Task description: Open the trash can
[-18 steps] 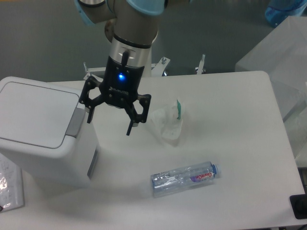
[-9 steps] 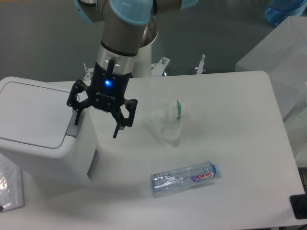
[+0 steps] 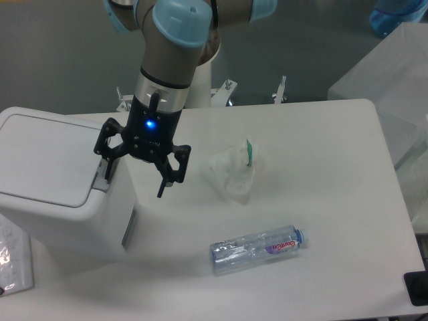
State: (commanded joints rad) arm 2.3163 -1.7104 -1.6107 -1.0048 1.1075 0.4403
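1. A white counter [image 3: 321, 134] is seen from above by a fixed camera. One robot arm reaches down over its left half.
2. The trash can [image 3: 50, 180], a large white boxy bin with a flat lid, stands at the counter's left edge. Its lid is down. A grey push button [image 3: 99, 182] sits in the top face along the lid's right edge, its long side running from the back of the counter toward the front.
3. The gripper [image 3: 134, 175] hangs over the can's right side with its fingers [image 3: 162, 188] spread wide, holding nothing. The left finger is above or just at the grey button; whether it touches cannot be told. The right finger hangs beyond the can's right wall, over bare counter.
4. The coming move turns on this: the button lies straight below the left fingertip, so a downward press looks to be what is needed, not a sideways reach.
5. Compared with a second ago, the gripper has moved left, from beside the can to astride its right edge, and in the last half second it has hardly shifted, perhaps a little lower. The lid has stayed shut.
6. Elsewhere, a crumpled clear bag [image 3: 233, 172] lies near the counter's middle and a plastic bottle [image 3: 257, 249] lies on its side toward the front edge.
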